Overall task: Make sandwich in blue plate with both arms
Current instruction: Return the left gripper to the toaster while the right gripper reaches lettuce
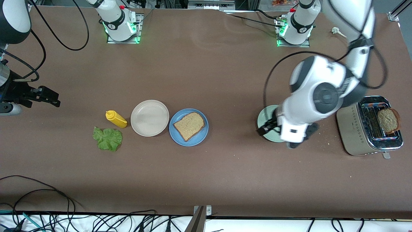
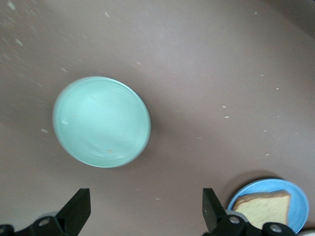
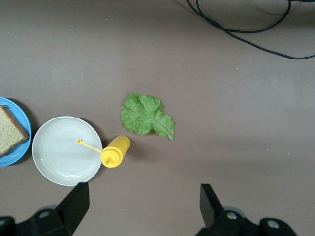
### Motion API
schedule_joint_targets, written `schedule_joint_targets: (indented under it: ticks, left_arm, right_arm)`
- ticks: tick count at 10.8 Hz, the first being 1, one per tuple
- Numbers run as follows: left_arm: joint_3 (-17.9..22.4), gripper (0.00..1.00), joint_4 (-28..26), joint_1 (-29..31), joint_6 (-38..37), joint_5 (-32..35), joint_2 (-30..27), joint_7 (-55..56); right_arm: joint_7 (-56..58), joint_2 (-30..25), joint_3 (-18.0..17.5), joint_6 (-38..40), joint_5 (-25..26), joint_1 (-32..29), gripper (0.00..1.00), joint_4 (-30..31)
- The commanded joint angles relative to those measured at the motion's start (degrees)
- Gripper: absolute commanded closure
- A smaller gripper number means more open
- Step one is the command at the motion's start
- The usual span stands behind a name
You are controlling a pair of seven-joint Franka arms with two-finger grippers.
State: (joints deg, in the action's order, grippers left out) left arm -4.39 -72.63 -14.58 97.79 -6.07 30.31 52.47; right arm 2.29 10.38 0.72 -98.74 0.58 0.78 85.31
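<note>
The blue plate [image 1: 197, 138] sits mid-table with one slice of brown bread [image 1: 189, 125] on it. It also shows in the left wrist view as the blue plate [image 2: 299, 206] with the bread [image 2: 261, 209]. A green lettuce leaf [image 1: 107, 139] lies on the table toward the right arm's end. A second bread slice [image 1: 388, 120] stands in the toaster [image 1: 357, 129]. My left gripper [image 1: 289, 135] hangs open and empty beside the mint plate [image 2: 101, 120]. My right gripper [image 1: 45, 96] is open and empty, high over the table's end, looking down on the lettuce [image 3: 146, 116].
A beige plate [image 1: 149, 118] stands next to the blue plate, with a yellow mustard bottle [image 1: 116, 119] lying beside it. The mint plate [image 1: 265, 116] is partly under the left arm. Cables run along the table's near edge and the right arm's end.
</note>
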Motion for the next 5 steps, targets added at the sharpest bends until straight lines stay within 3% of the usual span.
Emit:
schedule_joint_targets:
  ticks: [1,5]
  left_arm:
    - [-0.6,0.0,-1.6,7.9,-9.7,1.4,-5.9,-19.8]
    - [-0.6,0.0,-1.6,12.9,-11.9,3.9,-6.7,-27.2]
  right_arm:
    - [0.0,-1.0,0.0,0.7,0.3,-0.1,0.0,-0.2]
    - [0.1,-0.5,0.2,1.1,1.2,-0.2,0.0,0.1]
